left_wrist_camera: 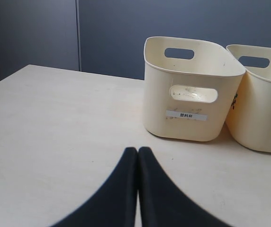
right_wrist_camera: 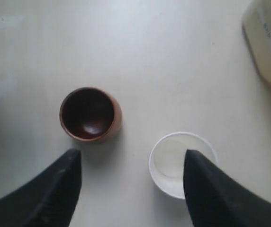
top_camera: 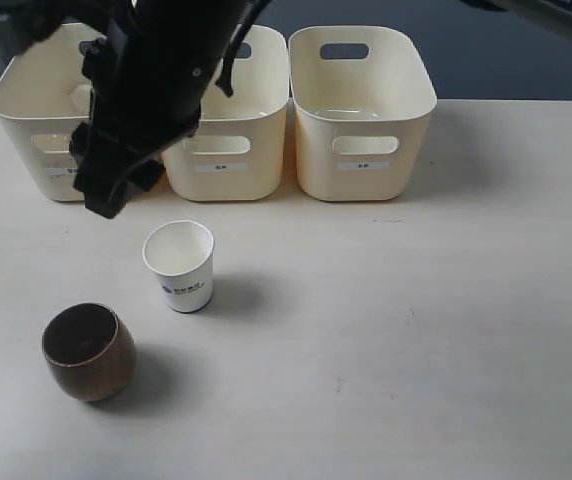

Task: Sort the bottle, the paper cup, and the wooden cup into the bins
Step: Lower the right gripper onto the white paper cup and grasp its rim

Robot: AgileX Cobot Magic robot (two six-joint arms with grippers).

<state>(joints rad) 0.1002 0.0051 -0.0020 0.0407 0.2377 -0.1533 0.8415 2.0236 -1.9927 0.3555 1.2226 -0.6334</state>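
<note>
The white paper cup (top_camera: 179,265) with blue print stands upright in front of the three cream bins (top_camera: 361,110). The dark brown wooden cup (top_camera: 88,350) stands nearer and further left. My right gripper (right_wrist_camera: 131,152) hangs open above both, with nothing between its fingers. One finger (right_wrist_camera: 206,189) covers part of the paper cup (right_wrist_camera: 173,161), and the wooden cup (right_wrist_camera: 89,113) lies beyond the other. In the exterior view its black arm (top_camera: 136,110) reaches across the left and middle bins. My left gripper (left_wrist_camera: 138,150) is shut and empty, well above the table. The bottle shows partly inside the left bin.
The bins stand side by side along the table's far edge, labels facing forward. The right bin looks empty; the arm hides much of the other two. Bare tabletop (top_camera: 436,330) spreads to the right of the cups. A dark wall (left_wrist_camera: 102,33) rises behind the table.
</note>
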